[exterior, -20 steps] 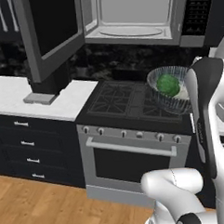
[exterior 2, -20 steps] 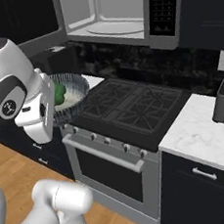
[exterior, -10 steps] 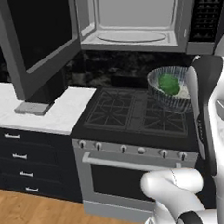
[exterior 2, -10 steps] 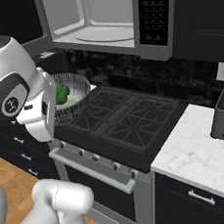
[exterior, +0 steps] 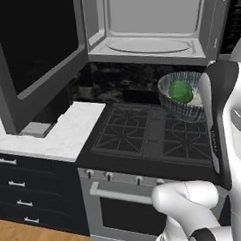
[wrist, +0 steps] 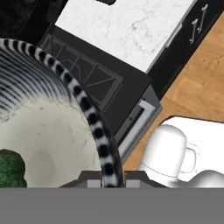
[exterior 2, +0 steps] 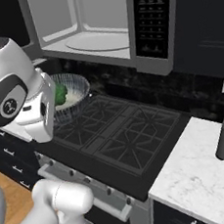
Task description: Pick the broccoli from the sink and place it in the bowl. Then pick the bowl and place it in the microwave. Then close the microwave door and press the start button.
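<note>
The two dark fingers [wrist: 106,180] pinched the rim of the blue-grey striped round bowl [wrist: 52,131]; the small green lumpy broccoli [exterior: 181,91] sat inside it, above the black stove [exterior: 148,136]; the microwave door [exterior: 31,57] stood open.

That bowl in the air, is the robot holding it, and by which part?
Yes. The gripper pinches the bowl by its rim, with the broccoli inside.

microwave cavity [exterior: 147,26] open and bare, microwave door [exterior: 34,57] swung wide left, stove [exterior: 153,136] top bare
</note>
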